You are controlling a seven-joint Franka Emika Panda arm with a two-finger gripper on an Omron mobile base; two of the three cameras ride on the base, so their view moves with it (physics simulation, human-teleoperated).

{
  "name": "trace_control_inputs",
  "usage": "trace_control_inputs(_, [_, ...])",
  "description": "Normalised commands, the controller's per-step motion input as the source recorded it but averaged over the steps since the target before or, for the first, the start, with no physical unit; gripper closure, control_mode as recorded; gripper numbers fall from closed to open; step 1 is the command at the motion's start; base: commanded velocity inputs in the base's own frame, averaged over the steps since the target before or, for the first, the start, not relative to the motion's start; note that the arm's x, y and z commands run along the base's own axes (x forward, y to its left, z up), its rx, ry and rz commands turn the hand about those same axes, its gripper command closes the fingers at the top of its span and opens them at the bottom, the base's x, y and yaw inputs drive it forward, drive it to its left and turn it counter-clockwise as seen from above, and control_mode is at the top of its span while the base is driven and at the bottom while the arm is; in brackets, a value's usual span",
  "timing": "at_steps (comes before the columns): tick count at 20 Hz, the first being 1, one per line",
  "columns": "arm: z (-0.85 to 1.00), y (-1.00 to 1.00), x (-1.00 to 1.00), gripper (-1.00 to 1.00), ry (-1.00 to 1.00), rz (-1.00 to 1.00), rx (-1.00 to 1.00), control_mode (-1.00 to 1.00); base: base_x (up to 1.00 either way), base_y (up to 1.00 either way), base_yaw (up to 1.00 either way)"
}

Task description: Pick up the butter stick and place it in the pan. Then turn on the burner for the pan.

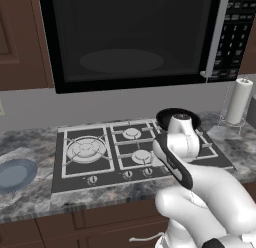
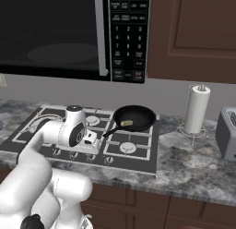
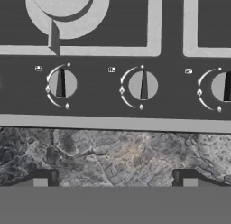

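Cooktop (image 2: 133,152) knobs under your hand
Your round, matte-black pan (image 2: 134,117) sits right of centre in the right base view, the thin pale-yellow butter stick (image 2: 127,123) inside; three round grey knobs (image 3: 143,86) face your released, wide-spread gripper (image 3: 115,181).

Grey marbled countertop (image 2: 193,163) carrying a dark stovetop (image 2: 133,161) with a knob row (image 3: 143,85) along its front edge. At 3 o'clock of the stovetop, paper towel roll (image 2: 197,109) on a wire stand, then toaster (image 2: 227,133). At 9 o'clock, blue-grey plate (image 1: 15,174) flat on the stone.
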Motion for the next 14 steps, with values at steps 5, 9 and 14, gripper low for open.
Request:
trace_control_inputs(5, [-0.10, -0.12, 0.17, -1.00, 0.00, 0.03, 0.00, -1.00, 0.00, 0.00, 0.00])
trace_control_inputs(9, [-0.03, -0.09, 0.14, -1.00, 0.00, 0.03, 0.00, -1.00, 0.00, 0.00, 0.00])
trace_control_inputs(14, [-0.01, -0.01, 0.16, -1.00, 0.00, 0.02, 0.00, -1.00, 0.00, 0.00, 0.00])
